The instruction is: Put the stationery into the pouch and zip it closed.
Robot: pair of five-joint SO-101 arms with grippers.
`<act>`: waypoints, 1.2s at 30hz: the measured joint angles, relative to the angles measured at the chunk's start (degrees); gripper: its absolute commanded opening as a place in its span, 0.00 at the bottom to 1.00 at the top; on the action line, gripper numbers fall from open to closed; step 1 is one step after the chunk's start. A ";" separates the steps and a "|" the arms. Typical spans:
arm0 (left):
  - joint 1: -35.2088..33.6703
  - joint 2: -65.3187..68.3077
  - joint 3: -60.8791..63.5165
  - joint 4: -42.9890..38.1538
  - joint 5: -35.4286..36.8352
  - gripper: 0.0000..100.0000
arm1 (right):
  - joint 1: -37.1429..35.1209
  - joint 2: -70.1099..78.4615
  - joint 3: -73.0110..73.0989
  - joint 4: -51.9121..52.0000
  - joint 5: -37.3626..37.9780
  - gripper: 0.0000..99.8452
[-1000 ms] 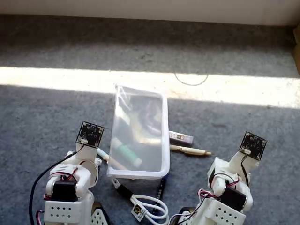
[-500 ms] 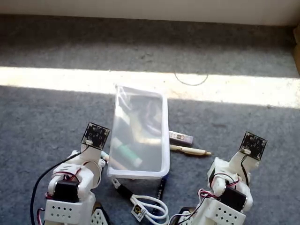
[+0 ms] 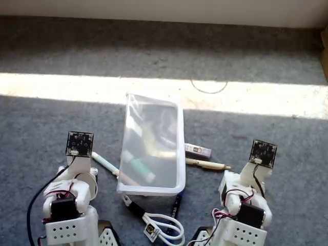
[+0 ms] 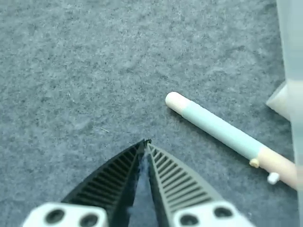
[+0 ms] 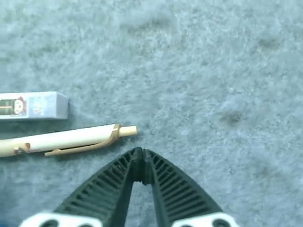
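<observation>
Some stationery already sits inside the pouch (image 3: 151, 146). At least three pieces wait outside: a blue pen (image 4: 222, 132) just ahead of the left fingers (image 4: 144, 144), and a cream pen (image 5: 61, 140) and small box (image 5: 31, 105) beside the right fingers (image 5: 140, 153). Both pairs are clenched and empty. Zipping remains.

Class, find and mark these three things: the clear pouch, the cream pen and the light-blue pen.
clear pouch (image 3: 182, 154), high view, on its white rim beside the cream pen.
cream pen (image 5: 61, 140), right wrist view, on the middle of its barrel.
light-blue pen (image 4: 222, 130), left wrist view, on its blue barrel.
</observation>
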 measured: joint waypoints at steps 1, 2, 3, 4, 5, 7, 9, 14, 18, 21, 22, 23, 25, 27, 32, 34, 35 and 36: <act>-0.26 0.00 0.00 -0.26 0.00 0.01 | -0.26 0.00 0.00 0.00 0.00 0.01; -0.35 0.00 0.09 -0.44 0.00 0.01 | -0.35 0.00 0.00 0.00 0.00 0.01; -0.44 0.00 0.09 -0.44 0.00 0.01 | -0.35 0.00 0.00 0.00 0.00 0.01; -0.44 0.00 0.18 -0.44 0.00 0.01 | -0.35 0.00 0.00 0.00 0.00 0.01; -0.44 0.00 0.18 -0.44 0.00 0.01 | -0.44 0.00 0.00 0.00 0.00 0.01; -0.44 0.00 0.18 -0.62 0.00 0.01 | -0.79 0.00 0.00 0.26 0.00 0.01; -0.44 0.00 0.18 -0.62 0.00 0.01 | -0.88 0.00 -0.62 0.35 0.00 0.01; -0.44 0.00 0.18 -0.79 0.00 0.01 | -1.76 0.00 -8.88 0.97 0.00 0.01; -0.44 0.00 0.18 -0.79 0.00 0.01 | -6.33 -0.09 -16.44 5.27 0.00 0.01; -0.44 0.00 0.18 -0.79 0.00 0.01 | -10.37 -0.44 -22.24 8.26 0.00 0.01; -0.44 0.00 0.18 -0.79 0.00 0.01 | -11.34 -0.53 -23.82 8.70 0.00 0.01; -0.44 0.00 0.18 -0.79 0.00 0.01 | -12.22 -0.53 -25.14 8.97 0.00 0.01; -0.44 0.00 0.18 -0.79 0.00 0.01 | -13.98 -0.53 -27.08 9.14 0.00 0.01; -0.79 0.00 0.18 -0.79 0.00 0.01 | -15.91 -0.53 -28.22 9.32 0.00 0.01; -0.88 0.00 0.18 -0.79 0.00 0.01 | -20.57 -0.53 -31.03 9.32 0.00 0.01; -0.88 0.00 0.18 -0.79 0.00 0.01 | -22.77 -0.53 -31.74 9.32 0.00 0.01; -0.88 0.00 0.18 -0.79 0.00 0.01 | -24.00 -0.62 -32.09 9.32 -0.44 0.01; -0.88 0.00 0.18 -0.79 0.00 0.01 | -25.14 -0.62 -32.26 9.32 -1.14 0.01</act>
